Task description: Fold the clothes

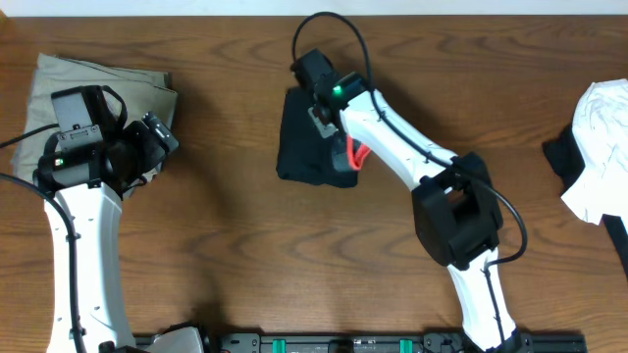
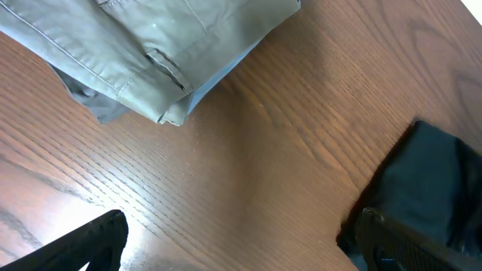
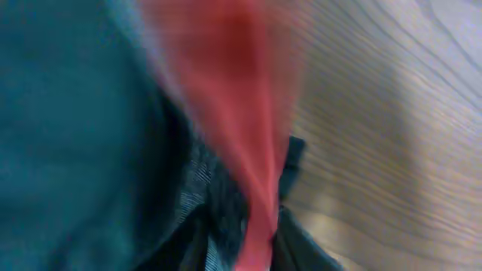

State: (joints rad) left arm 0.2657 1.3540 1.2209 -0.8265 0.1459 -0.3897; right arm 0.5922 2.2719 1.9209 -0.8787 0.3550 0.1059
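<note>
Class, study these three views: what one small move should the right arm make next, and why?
Probably nudge the right gripper to tuck the red waistband onto the black leggings. They already lie as a compact bundle, but the red strip pokes out at its edge beside the gripper. The right wrist view is too blurred to show a grasp.

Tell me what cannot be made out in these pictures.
Right gripper: overhead, hidden under its wrist over the leggings; right wrist view blurred, so open or shut unclear.
White garment: overhead, cut off by the right edge.
Left gripper: left wrist view, partly cut off by bottom edge.
</note>
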